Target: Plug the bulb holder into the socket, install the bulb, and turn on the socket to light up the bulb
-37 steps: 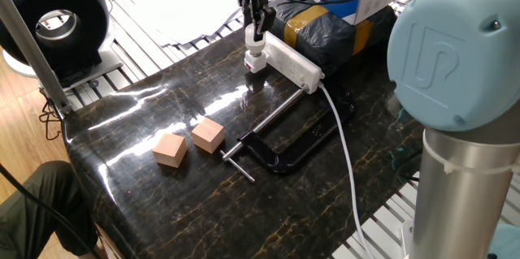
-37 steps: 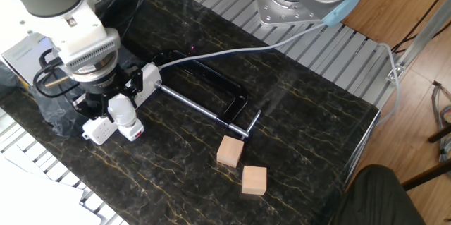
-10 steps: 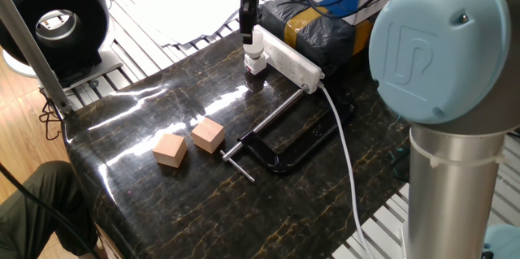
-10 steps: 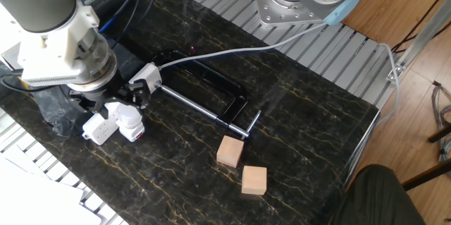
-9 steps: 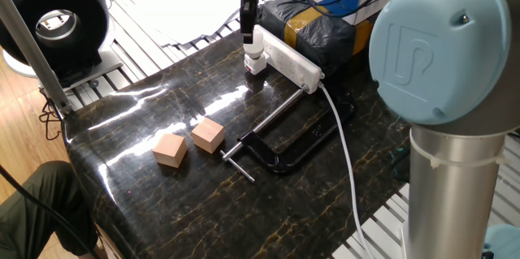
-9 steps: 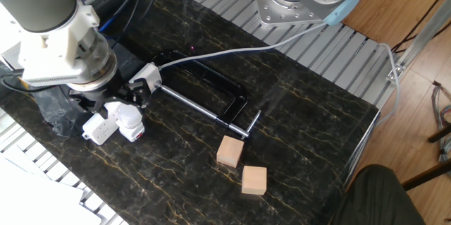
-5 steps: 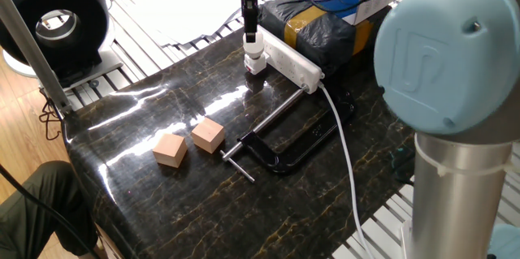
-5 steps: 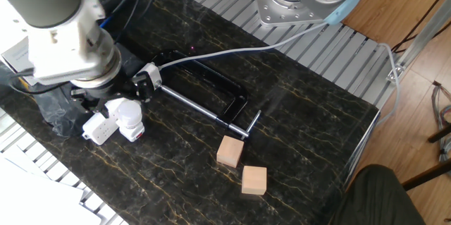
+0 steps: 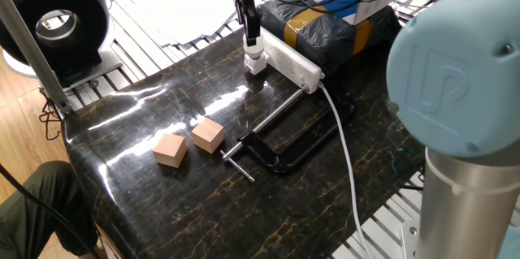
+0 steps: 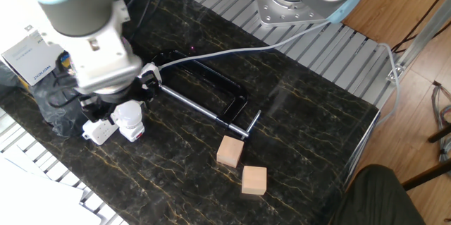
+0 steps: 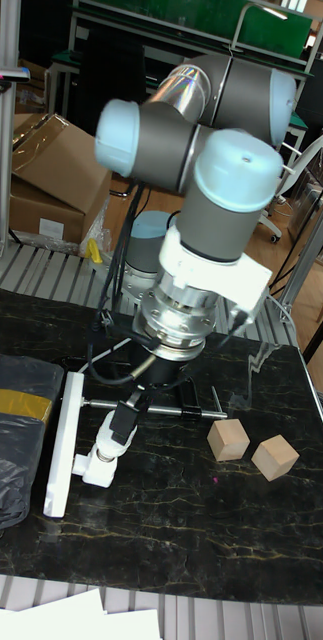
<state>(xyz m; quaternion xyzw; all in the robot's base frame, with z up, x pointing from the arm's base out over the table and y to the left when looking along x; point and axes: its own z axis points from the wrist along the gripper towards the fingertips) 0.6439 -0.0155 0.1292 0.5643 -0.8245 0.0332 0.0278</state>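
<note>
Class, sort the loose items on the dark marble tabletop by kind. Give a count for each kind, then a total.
Wooden cubes: 2
Black clamp: 1
White power strip: 1
White bulb holder: 1
White bulb: 1, seated in the holder
Total: 6

Gripper (image 9: 253, 33) at 12 o'clock, pointing down, fingers closed around the bulb (image 9: 254, 47). Bulb sits upright in the bulb holder (image 9: 256, 63), which is attached at the far end of the socket (image 9: 292, 61). Socket runs toward 4 o'clock; its white cable (image 9: 345, 153) trails off toward 5 o'clock. Black clamp (image 9: 280, 141) at centre on the dark marble table (image 9: 162, 202). Two wooden cubes (image 9: 188, 143), just beside each other, at 8 o'clock.
</note>
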